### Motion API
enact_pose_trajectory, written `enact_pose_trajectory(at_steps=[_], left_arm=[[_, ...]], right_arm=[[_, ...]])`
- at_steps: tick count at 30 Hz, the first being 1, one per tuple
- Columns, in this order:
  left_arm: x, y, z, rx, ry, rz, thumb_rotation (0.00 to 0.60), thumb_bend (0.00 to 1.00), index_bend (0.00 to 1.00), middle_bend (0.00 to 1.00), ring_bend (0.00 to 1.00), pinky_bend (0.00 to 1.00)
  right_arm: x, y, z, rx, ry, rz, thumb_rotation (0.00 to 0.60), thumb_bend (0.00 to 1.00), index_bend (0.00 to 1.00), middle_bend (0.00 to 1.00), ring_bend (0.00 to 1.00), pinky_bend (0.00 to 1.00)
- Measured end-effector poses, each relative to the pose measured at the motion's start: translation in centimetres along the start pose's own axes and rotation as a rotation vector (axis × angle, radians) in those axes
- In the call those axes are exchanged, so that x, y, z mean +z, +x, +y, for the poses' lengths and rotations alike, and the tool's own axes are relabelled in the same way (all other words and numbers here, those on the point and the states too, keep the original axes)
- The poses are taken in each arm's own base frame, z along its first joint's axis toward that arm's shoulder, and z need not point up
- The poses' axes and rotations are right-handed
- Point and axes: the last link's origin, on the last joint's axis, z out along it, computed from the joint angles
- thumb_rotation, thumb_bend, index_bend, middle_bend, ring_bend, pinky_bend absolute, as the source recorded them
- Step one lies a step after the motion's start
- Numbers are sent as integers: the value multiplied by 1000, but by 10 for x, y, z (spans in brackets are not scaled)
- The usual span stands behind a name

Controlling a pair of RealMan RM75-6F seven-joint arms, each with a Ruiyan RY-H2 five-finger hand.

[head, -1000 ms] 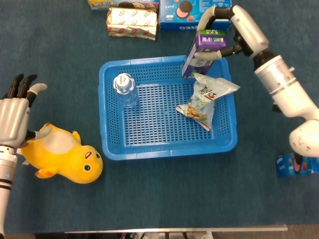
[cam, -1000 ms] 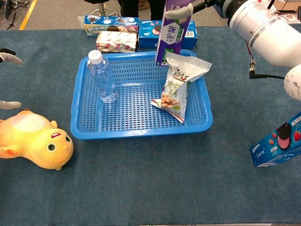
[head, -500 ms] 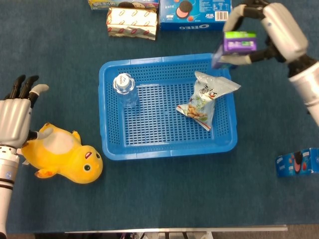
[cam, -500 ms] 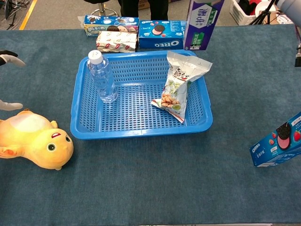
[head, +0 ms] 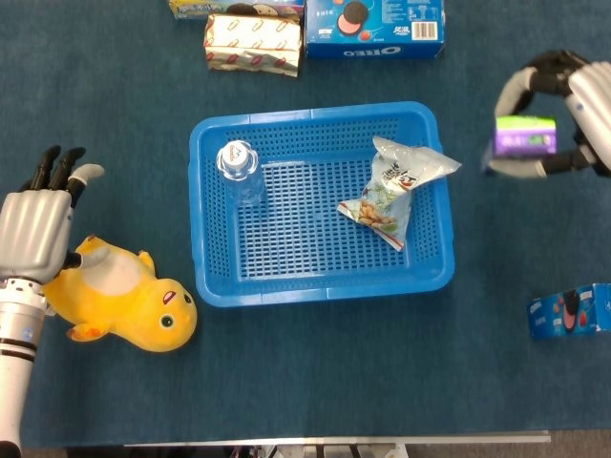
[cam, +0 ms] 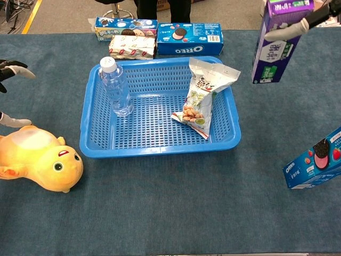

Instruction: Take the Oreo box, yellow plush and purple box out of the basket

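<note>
Left of the basket (head: 320, 286), the left hand (head: 36, 229) is spread and empty, just above the plush (head: 124, 305). Right of the basket, the right hand (head: 563, 114) holds the purple box (cam: 277, 45) upright in the air; the Oreo box (cam: 314, 165) stands further right.

Lab-like room: blue-clothed table (cam: 170, 213), taped floor (cam: 29, 15), stool base (cam: 114, 9)
</note>
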Motion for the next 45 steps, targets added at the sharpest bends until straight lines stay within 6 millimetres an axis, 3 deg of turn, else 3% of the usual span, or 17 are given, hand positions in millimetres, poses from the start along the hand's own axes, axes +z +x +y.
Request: enact_pose_trajectory(at_steps=[11,18,24,34,45], left_arm=[[0,-3,2,4,0,-8,600,0,223,116,43,331],[2,-4,4,9,-1,-12,600,0,223,116,43,331],[2,-5,2,10,7,-17,600,0,223,116,43,331],[2,-6,2,5,3,-19,600,0,223,116,43,331],[2,-7,2,5,5,-23,600,0,223,117,43,331]], right_arm=[[-62,-12,17,-15,-76,-12,600,58,709,685,522,304],[-82,-41,34,29,-72,49,600,55,709,684,522,306],[-87,-59,45,60,-56,72,600,3,693,636,511,306],[-78,-51,38,96,5,91,600,0,405,423,381,307],[-80,-47,40,99,-5,94,600,0,379,387,364,307]])
